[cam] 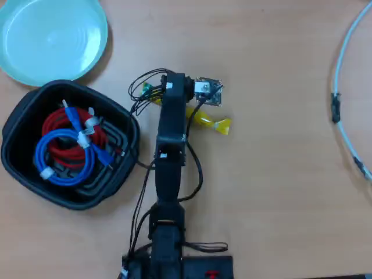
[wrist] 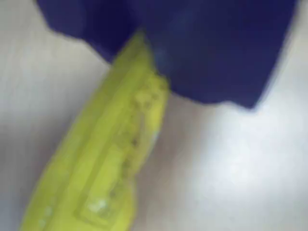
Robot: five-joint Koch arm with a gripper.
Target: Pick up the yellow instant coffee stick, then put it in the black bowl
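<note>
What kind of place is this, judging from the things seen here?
Probably a hobby or lab workbench, not a kitchen: a wooden table holds a black bowl of coiled red and blue cables, a small arm with exposed wiring, and a loose white cable at the overhead view's right edge.

- Setting: hobby desk or workbench.
- Evidence: wood-grain tabletop (cam: pixel 279 192); small wired arm (cam: pixel 170 151) with exposed circuit board (cam: pixel 208 92); coiled cables (cam: pixel 70 145) stored in black bowl (cam: pixel 17 157); loose white cable (cam: pixel 346 70).
</note>
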